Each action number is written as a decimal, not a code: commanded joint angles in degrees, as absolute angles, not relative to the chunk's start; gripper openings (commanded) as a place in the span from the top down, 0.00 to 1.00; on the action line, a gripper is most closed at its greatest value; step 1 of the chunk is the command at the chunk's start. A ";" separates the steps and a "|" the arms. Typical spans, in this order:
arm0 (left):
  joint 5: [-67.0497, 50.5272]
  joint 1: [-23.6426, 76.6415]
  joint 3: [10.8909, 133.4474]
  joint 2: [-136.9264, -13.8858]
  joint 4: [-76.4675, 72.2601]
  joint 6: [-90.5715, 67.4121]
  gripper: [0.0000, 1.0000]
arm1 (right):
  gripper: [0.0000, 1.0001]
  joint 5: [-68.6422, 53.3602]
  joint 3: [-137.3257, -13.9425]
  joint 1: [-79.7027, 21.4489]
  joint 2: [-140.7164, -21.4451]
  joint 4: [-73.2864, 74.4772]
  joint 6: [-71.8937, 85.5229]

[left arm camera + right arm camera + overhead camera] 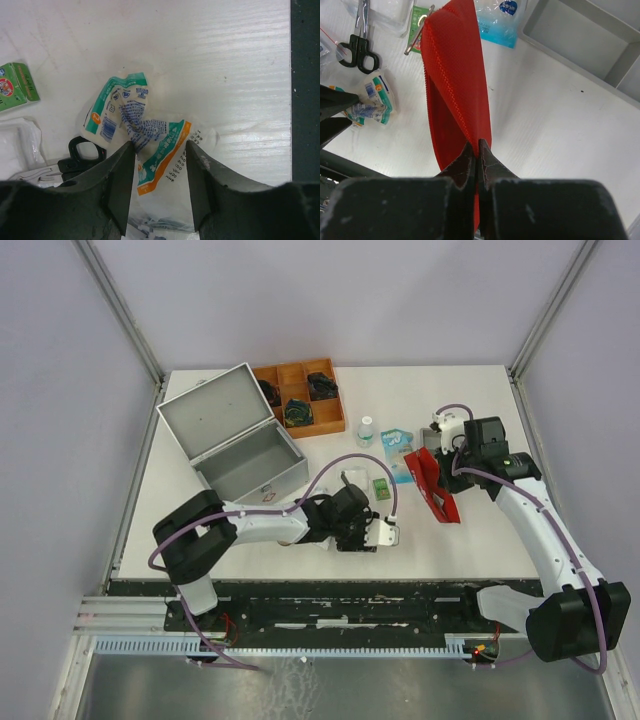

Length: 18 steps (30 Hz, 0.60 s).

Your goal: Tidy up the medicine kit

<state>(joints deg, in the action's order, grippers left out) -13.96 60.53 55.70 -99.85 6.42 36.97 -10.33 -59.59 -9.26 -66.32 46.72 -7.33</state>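
Mid-packing, right gripper [476, 150] clamps the red pouch [455, 75] for the medicine kit [255, 480]; left gripper [160, 147] (parted, empty) must close on the crumpled packet [142, 125].

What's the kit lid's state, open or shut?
Open. In the top view the lid of the medicine kit stands raised behind the box, and the box's bare grey inside shows.

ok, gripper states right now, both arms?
Left gripper: open, straddling a crumpled packet.
Right gripper: closed on the red pouch.
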 commanded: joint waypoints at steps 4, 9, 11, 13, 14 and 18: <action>-13.15 61.08 53.03 -97.68 2.89 39.11 0.63 | 1.00 -11.39 -59.45 -9.11 -64.89 44.13 -7.48; -14.59 61.12 53.92 -94.89 4.98 39.19 0.84 | 1.00 -12.19 -59.62 -9.10 -65.25 43.79 -7.21; -16.17 61.08 55.57 -93.12 6.74 38.23 0.91 | 0.99 -12.21 -59.91 -9.14 -65.51 43.70 -6.61; -18.01 61.09 58.35 -91.67 9.13 36.33 0.94 | 0.99 -12.51 -60.34 -9.13 -65.97 43.07 -5.49; -18.89 61.12 59.70 -90.93 9.77 35.43 0.95 | 1.00 -13.07 -60.68 -9.10 -66.33 42.97 -4.81; -21.03 61.00 66.75 -89.64 14.25 31.38 0.97 | 0.99 -15.42 -61.40 -9.14 -67.52 41.42 -1.54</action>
<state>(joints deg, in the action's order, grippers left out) -16.75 60.84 58.37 -93.56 11.49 36.10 -12.58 -59.27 -9.26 -66.78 45.60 -5.30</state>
